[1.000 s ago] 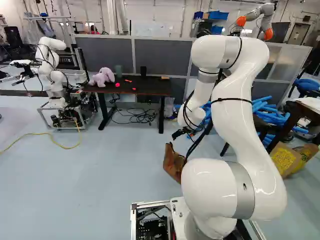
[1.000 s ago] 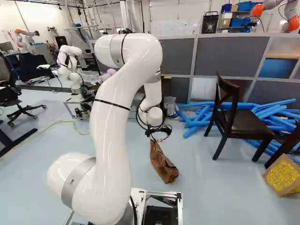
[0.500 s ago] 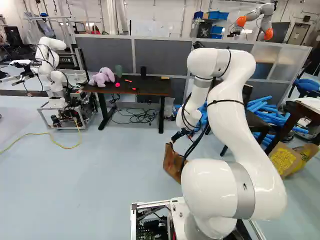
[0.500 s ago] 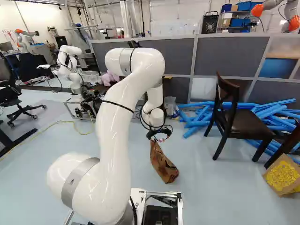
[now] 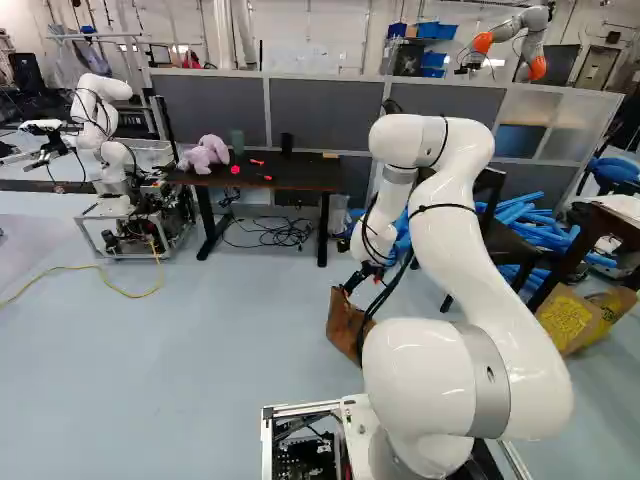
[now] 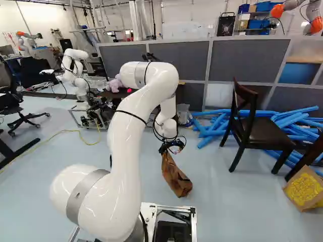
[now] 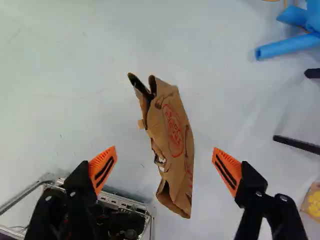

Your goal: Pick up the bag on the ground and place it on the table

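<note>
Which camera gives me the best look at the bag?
The wrist view: it shows the bag from above, with nothing in front of it. The right base view shows it smaller, its top close under the gripper. The left base view shows it small too, partly hidden by the arm.

Brown paper bag [image 7: 172, 135] between open orange pads [image 7: 103, 169], blue tubes [image 7: 287, 47] beyond

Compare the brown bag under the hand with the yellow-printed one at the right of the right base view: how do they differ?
The brown bag carries thin red print; the yellow-printed bag shows a broad yellow patch. The brown bag is narrow and crumpled; the yellow-printed bag looks boxier, with a flatter face. Both are brown and rest on the floor.
</note>
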Motion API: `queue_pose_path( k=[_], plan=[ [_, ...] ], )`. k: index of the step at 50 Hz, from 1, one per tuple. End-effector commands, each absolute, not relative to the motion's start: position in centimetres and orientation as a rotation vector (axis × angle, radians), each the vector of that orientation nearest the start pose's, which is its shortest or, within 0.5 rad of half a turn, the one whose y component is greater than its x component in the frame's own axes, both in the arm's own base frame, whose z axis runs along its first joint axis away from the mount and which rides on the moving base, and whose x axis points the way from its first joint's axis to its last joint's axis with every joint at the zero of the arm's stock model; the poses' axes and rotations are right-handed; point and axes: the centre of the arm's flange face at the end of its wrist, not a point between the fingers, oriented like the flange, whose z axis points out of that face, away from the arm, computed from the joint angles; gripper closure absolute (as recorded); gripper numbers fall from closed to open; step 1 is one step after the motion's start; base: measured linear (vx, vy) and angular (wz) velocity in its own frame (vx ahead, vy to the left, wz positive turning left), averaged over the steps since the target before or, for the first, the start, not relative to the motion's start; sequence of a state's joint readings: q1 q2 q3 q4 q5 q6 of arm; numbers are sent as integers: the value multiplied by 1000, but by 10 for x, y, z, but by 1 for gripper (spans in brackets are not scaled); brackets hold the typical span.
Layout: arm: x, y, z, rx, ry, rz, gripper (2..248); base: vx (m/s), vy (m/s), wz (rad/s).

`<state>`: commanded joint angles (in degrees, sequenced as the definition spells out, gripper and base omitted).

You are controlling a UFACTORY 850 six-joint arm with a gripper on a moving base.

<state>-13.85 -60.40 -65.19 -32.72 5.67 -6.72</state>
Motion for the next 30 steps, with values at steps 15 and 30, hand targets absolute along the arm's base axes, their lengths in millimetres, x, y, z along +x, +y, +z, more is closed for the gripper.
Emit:
queue_pose_path(
  k=[15,30],
  plan=[
    [526,-126,33,-3015,-970,-215,3,0,0,0],
    [528,-126,10,-2955,-1146,-192,3,0,0,0]
  ],
)
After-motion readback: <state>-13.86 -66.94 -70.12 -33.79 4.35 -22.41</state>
